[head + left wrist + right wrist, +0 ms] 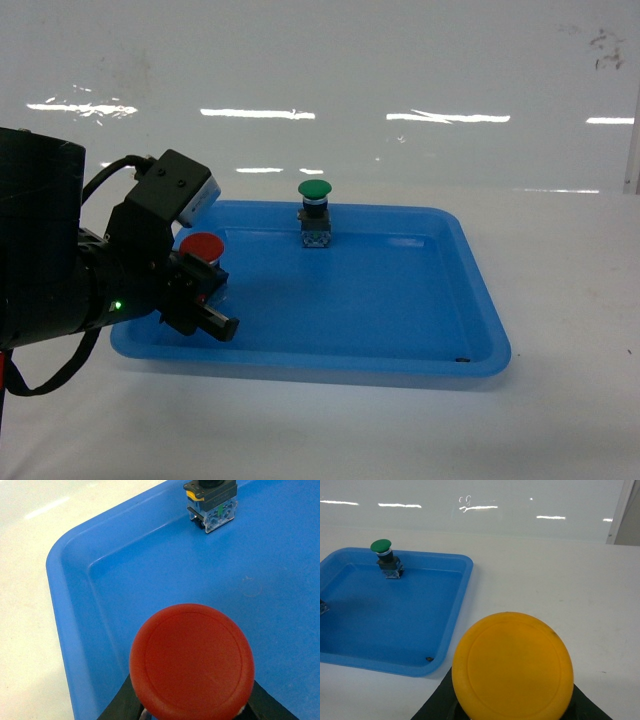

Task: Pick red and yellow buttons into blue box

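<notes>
Left pincer (205, 300): at the left side of the shallow blue tray (480, 300), clenched on the red button (201, 247), whose cap fills the left wrist view with black fingers at either side beneath it; whether the base touches the tray floor cannot be told. Green button (314, 190): upright inside the tray near its far wall, toward the middle, apart from the red one; not wanted. Tray floor otherwise holds only a small dark speck at the near-right corner. Right pincer (512, 715): outside the tray to its right, over the white worktop (560, 575), grasping the yellow button (512, 666), cap up, black fingers showing below it; absent from the head view. Blue box: not visible in any view, contents unknown. Handling note: both buttons seem to be in hand, so the carry likely comes next; best to lift the red one straight up clear of the tray rim, keep both grips firm on the bodies beneath the caps, and release only once over the box opening.
</notes>
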You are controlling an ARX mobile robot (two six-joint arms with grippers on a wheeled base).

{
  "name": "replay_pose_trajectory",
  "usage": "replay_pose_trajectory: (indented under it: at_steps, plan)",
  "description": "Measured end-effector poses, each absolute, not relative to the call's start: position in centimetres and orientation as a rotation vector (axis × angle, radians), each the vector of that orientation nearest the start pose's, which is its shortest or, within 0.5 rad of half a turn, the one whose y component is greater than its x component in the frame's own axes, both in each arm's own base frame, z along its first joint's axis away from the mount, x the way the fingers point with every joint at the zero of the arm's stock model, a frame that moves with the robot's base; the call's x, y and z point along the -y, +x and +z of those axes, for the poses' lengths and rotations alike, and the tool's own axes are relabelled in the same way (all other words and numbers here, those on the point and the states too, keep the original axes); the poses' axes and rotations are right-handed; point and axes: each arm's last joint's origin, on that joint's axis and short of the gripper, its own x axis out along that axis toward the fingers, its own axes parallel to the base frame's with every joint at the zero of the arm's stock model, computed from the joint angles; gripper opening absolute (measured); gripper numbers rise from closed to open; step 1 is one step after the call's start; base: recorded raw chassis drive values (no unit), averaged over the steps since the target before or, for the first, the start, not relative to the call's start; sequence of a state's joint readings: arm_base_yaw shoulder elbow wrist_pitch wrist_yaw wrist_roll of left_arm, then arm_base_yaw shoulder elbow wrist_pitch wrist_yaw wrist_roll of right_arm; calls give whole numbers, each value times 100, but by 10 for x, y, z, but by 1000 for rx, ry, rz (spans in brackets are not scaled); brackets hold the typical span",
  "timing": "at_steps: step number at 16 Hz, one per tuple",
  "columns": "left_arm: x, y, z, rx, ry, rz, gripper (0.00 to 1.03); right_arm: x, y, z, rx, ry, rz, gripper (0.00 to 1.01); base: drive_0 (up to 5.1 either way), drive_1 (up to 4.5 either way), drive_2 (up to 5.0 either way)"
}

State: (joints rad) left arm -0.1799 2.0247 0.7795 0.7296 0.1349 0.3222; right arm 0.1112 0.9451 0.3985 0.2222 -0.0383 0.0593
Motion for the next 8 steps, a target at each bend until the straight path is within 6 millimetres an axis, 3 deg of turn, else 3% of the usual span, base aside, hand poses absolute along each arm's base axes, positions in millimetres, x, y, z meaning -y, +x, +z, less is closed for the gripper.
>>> replay_pose_trajectory:
  at_steps: [8]
  plan:
    - [67,349,80,-463,324,-388,24,-23,196,211,-329,47,139,25,0,0,0]
